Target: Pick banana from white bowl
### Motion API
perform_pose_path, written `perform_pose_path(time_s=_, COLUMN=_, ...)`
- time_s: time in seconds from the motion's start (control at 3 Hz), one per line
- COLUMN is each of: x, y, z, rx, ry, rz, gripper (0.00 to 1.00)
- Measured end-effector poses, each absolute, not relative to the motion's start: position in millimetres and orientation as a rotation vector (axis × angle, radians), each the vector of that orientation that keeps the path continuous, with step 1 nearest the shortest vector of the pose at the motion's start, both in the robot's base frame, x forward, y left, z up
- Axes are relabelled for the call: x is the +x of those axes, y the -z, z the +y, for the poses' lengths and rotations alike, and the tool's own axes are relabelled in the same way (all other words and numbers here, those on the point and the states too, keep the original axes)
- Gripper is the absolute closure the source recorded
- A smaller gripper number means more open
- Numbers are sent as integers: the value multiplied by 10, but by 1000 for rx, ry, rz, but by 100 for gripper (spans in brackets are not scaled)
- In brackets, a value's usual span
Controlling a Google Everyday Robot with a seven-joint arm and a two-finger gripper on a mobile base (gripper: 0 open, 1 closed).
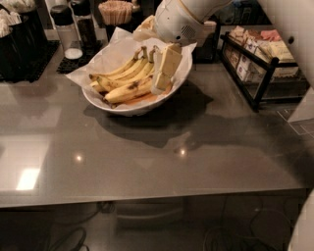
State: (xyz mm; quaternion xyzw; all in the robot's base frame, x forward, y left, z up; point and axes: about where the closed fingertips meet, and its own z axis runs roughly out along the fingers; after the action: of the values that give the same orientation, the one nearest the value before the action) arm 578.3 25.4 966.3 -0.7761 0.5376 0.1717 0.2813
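A white bowl [128, 107] lined with crinkled white paper stands on the grey counter, back centre. A bunch of yellow bananas [125, 81] lies in it, stems pointing up and to the right. My gripper [164, 71] reaches down from the white arm [184, 17] at the top. It hovers open above the bowl at its right side, over the stem end of the bananas. The gripper hides part of the bananas' right end.
Dark jars [73, 27] and a holder of wooden sticks [116, 11] stand behind the bowl. A black wire rack with packets [260, 54] stands at the right. Dark containers [19, 34] stand at the far left. The grey counter [147, 162] stretches forward.
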Motion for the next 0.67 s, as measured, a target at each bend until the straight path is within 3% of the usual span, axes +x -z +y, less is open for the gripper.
perform_pose_path(time_s=0.33, x=5775, y=-9578, z=291, rx=-2071, ry=-467, rz=1448, gripper=0)
perform_pose_path(time_s=0.67, x=5771, y=-9477, z=303, rx=-2062, ry=-475, rz=1462, gripper=7)
